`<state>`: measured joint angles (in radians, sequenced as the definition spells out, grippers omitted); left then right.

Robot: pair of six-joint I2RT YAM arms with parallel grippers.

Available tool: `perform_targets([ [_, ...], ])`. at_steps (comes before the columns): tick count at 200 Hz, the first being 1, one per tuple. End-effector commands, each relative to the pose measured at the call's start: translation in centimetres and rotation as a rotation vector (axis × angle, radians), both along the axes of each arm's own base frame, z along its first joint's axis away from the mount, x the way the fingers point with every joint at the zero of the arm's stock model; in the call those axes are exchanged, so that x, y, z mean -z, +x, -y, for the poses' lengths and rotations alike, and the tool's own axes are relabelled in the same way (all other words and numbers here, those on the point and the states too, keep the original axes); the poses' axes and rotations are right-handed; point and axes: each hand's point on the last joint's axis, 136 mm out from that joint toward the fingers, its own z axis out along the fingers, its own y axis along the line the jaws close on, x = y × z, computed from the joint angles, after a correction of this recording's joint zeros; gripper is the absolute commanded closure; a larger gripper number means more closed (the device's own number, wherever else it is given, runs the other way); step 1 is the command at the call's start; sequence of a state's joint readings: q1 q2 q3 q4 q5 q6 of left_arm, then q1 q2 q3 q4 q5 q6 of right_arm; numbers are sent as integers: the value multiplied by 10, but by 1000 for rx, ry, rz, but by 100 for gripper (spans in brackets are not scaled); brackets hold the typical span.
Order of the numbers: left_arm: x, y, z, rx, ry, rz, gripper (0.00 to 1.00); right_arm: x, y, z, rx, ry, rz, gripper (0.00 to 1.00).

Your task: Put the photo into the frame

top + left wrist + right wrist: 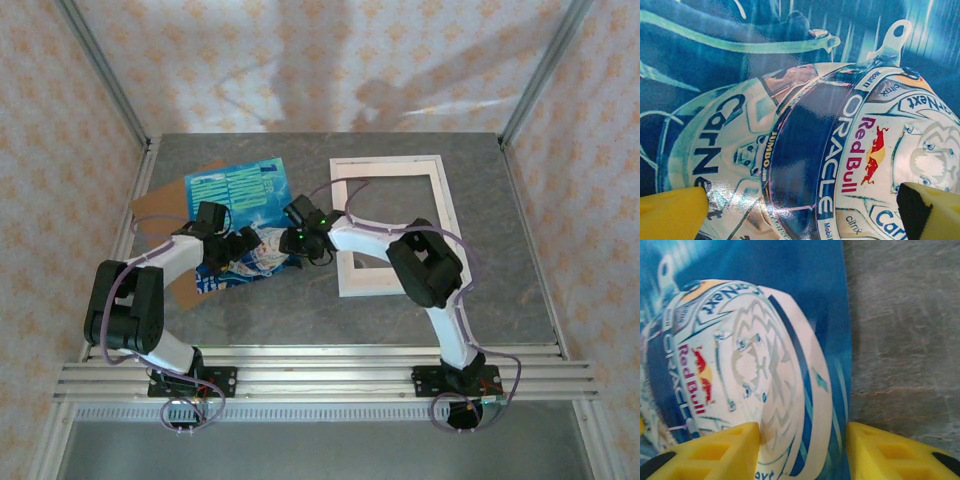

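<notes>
Top camera first: we're looking at the photo (238, 195) lying tilted on the left half of the table (500, 260), partly on top of a brown backing board (158, 205). The frame (390, 160) is sitting flat on the right half, well apart from the photo, with grey tabletop showing through its opening. The left gripper (248, 250) and the right gripper (292, 243) are both reaching over the photo's near end, close to each other.

Left wrist camera: the left gripper (800, 210) is hanging right over the photo (790, 75), above the printed helmet with the Red Bull and Oracle lettering. Its yellow fingers (670, 212) are spread wide at the two bottom corners, gripping nothing.

Right wrist camera: the right gripper (802, 450) is straddling the photo's (765, 340) long edge, one yellow finger (715, 450) over the print and the other over bare table (905, 340). We're seeing a clear gap between them, so they're partly apart and not clamping the sheet. We can't tell whether the pads are touching it.
</notes>
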<state>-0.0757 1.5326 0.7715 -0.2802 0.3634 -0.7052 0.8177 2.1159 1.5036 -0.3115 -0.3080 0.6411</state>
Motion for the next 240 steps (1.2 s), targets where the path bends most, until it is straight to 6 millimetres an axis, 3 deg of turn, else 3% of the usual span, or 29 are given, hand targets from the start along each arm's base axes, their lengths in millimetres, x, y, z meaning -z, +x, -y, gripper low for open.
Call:
perform_targets([
  [1, 20, -12, -2, 14, 5, -75, 0, -40, -3, -22, -56, 155, 76, 51],
  [48, 21, -15, -2, 19, 9, -87, 0, -70, 1, -43, -102, 445, 136, 50],
  [80, 22, -15, -2, 28, 13, -99, 0, -78, 15, -52, -126, 524, 139, 48],
  [97, 24, -15, -4, 31, 27, -102, 0, -85, 25, -50, -123, 545, 159, 41],
  [127, 29, -18, -7, 39, 51, -121, 0, -86, 37, -47, -155, 560, 159, 34],
  [159, 32, -20, -9, 50, 64, -140, 0, -80, 41, -58, -224, 571, 132, 27],
  [188, 33, -23, -10, 60, 76, -153, 0, -77, 49, -57, -256, 552, 147, 26],
  [214, 32, -23, -12, 66, 92, -163, 0, -71, 53, -49, -272, 507, 127, 31],
  [240, 28, -22, -16, 67, 113, -157, 0, -59, 57, -41, -234, 448, 71, 50],
])
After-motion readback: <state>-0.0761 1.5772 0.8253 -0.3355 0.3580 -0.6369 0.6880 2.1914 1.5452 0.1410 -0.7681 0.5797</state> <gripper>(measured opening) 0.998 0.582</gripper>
